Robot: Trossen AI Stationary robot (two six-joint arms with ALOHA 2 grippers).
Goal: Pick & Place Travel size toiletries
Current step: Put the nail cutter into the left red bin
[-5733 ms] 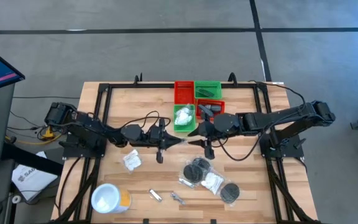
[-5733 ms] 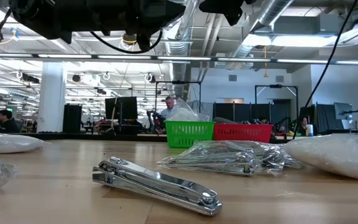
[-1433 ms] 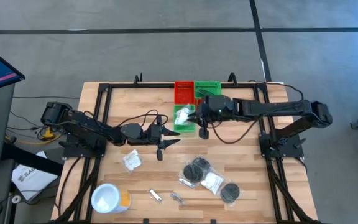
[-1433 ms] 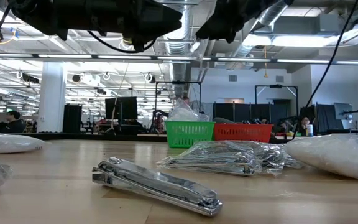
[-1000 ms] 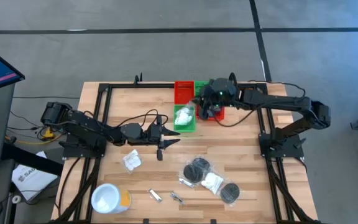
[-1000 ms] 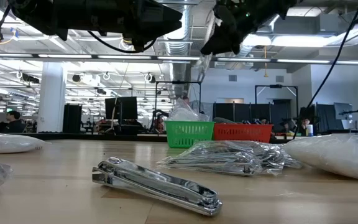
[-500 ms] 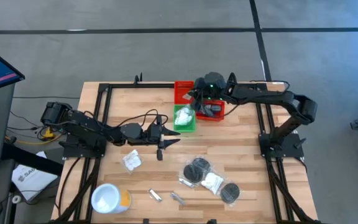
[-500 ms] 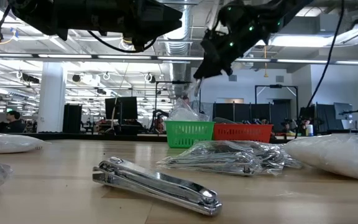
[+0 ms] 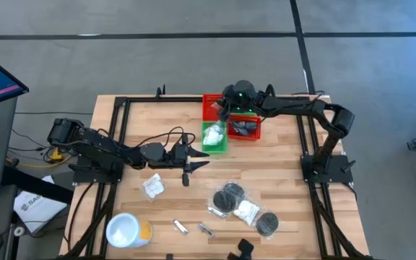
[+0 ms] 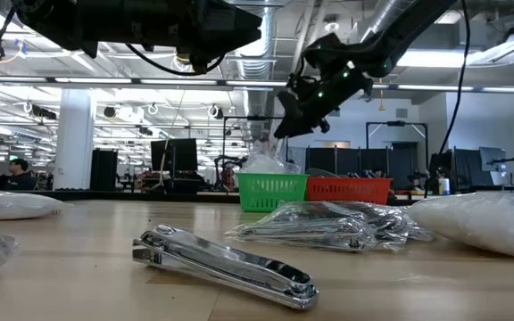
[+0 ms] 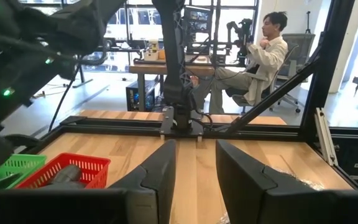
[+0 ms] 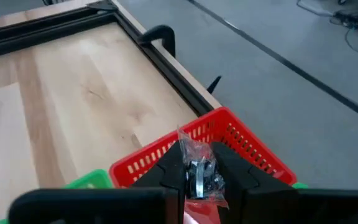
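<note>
Right end effector [image 12: 197, 171] is over the red bin [image 9: 213, 107] at the far edge of the counter [image 9: 143, 115], fingers pinched on a clear-wrapped silver sachet [image 12: 199, 169] hanging above that bin's rim.

Left end effector [image 11: 194, 165] is parked near the counter's middle, well short of the red bin; fingers [image 11: 160, 171] stand slightly apart with bare wood in the gap, holding nothing.

Relative to the red bin:
- green bin [image 9: 214, 139] just in front of it, holding a white packet [image 9: 213, 133]
- second red bin [image 9: 245, 128] beside that one, with dark items inside
- another white packet [image 9: 153, 187] well in front, to the left
- black discs in clear wrap [image 9: 230, 198] and a further white packet [image 9: 248, 210] well in front, to the right
- two small silver pieces [image 9: 193, 229] close to the near counter edge
- white tub [image 9: 125, 231] at the near left corner
</note>
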